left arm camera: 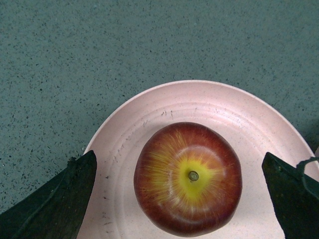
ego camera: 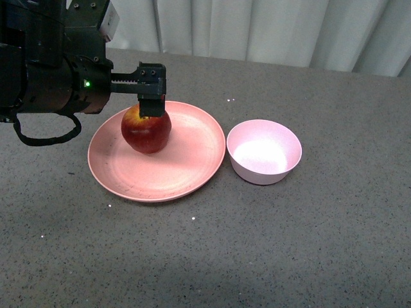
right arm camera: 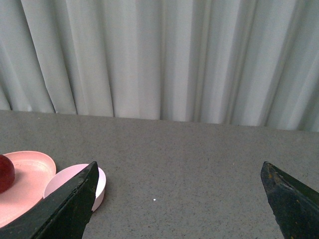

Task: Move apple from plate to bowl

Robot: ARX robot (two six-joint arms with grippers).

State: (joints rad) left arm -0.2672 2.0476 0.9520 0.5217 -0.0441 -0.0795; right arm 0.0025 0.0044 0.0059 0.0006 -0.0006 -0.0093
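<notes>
Front view shows the plate point(ego camera: 160, 192) and the bowl point(ego camera: 257, 172) side by side on the grey speckled desk point(ego camera: 308, 250), with the bowl at 3 o'clock from the plate. Their rims come just beside each other, and I cannot tell if they touch. Bare desk spreads wide at 6 o'clock from both and at 3 o'clock from the bowl. At 12 o'clock a pale curtain point(ego camera: 257, 32) hangs along the desk's far edge.

The apple point(ego camera: 146, 130) sits on the plate, toward 10 o'clock from its centre, with free plate floor around it toward 3 and 6 o'clock. The left claw point(ego camera: 152, 109) hangs right over the apple's top.

From the left wrist view the left claw point(left arm camera: 177, 159) is released. Its dark fingers point(left arm camera: 55, 199) stand either side of the apple point(left arm camera: 188, 178), with pink plate point(left arm camera: 149, 114) showing in both gaps. The apple is glossy dark red, stem up, with a yellow patch streaking out from the short stem. The plate carries faint dark specks.

The right claw point(right arm camera: 179, 169) is spread wide with nothing between its fingers point(right arm camera: 294, 199), above bare desk well clear of the bowl point(right arm camera: 99, 184).
</notes>
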